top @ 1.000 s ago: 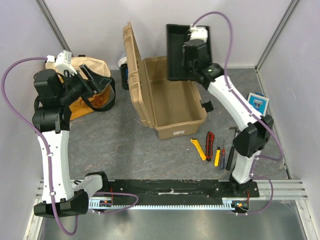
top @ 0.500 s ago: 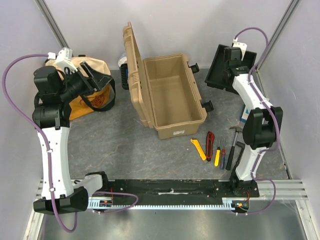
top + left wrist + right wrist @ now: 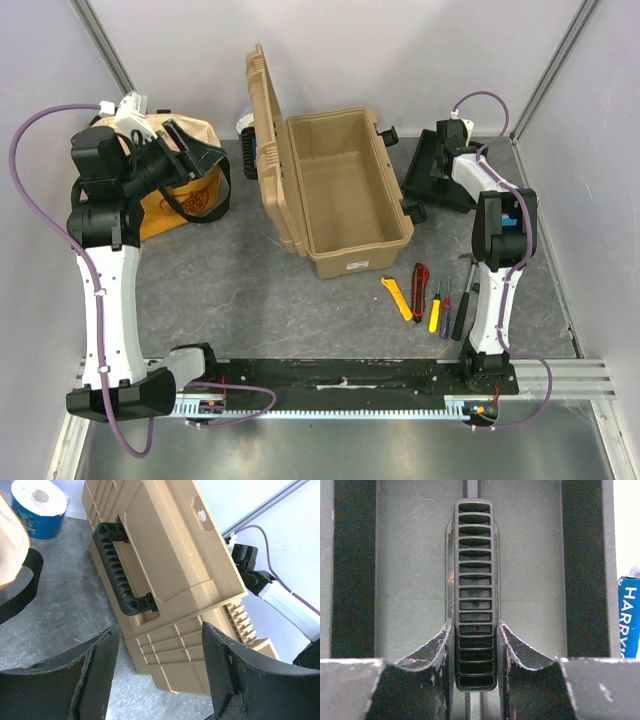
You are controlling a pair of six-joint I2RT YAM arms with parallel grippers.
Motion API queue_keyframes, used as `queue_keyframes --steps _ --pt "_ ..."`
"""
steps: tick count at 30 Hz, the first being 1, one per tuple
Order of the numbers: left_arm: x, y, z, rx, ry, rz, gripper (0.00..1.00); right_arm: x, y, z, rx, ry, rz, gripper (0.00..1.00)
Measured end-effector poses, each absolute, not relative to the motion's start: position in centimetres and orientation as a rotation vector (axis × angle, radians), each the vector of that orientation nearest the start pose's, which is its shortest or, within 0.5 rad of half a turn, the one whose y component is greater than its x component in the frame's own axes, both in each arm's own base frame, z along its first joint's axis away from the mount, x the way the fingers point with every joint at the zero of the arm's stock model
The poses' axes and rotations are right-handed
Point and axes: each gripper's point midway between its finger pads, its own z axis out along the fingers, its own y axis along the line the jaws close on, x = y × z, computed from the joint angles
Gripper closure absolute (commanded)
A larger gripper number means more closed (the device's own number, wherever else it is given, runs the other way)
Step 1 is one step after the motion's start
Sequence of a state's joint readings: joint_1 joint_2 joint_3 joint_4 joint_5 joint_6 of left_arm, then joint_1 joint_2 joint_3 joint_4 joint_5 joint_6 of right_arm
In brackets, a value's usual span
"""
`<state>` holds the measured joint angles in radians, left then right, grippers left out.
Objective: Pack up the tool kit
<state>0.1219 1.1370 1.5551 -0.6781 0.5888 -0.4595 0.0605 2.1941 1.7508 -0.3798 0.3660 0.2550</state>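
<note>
Packing has barely begun, going by how things lie. The toolbox [image 3: 345,195] stands open in the middle of the tabletop [image 3: 250,290], its lid [image 3: 262,130] tipped up on the 9 o'clock side and its tan interior bare, with no tool in it. The black inner tray [image 3: 428,182] is out of the box, at about 3 o'clock from it, held flat, open side up; whether its underside touches the tabletop I cannot tell. The right gripper [image 3: 475,630] is clamped on the tray's ribbed handle [image 3: 475,555], a finger pressed to each side. A blue packet [image 3: 629,617] shows just past the tray's edge. The hand tools lie loose at 5 o'clock from the box, near the right arm's base: a yellow cutter [image 3: 397,298], a red cutter [image 3: 421,277], screwdrivers [image 3: 435,314], and a dark-handled tool [image 3: 461,318] partly hidden by the arm, likely a hammer. The left gripper [image 3: 195,152] hangs with its fingers spread and nothing between them, at 9 o'clock from the box, over the yellow cloth bag [image 3: 180,200]; its wrist view faces the lid's outer side and black carry handle [image 3: 122,570], with a paper roll [image 3: 37,502] beyond. Left to do, as I judge it: load every tool, seat the tray in the box, drop the lid and latch it.
</note>
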Motion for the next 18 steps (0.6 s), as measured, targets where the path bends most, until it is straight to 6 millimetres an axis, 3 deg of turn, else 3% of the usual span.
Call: queue_keyframes --steps 8,11,14,18 --pt "31.9 -7.6 41.4 -0.117 1.865 -0.780 0.28 55.6 -1.9 6.7 0.412 2.312 -0.276 0.41" --pt "31.8 -7.8 41.4 -0.110 1.867 -0.785 0.28 54.6 -2.1 6.0 0.417 2.341 -0.289 0.32" --pt "31.7 -7.9 41.5 -0.106 1.864 -0.786 0.28 53.5 -2.2 6.6 0.418 2.354 -0.304 0.28" --pt "31.3 -8.2 41.7 -0.094 1.858 -0.790 0.28 52.0 -2.7 10.7 0.440 2.310 -0.318 0.25"
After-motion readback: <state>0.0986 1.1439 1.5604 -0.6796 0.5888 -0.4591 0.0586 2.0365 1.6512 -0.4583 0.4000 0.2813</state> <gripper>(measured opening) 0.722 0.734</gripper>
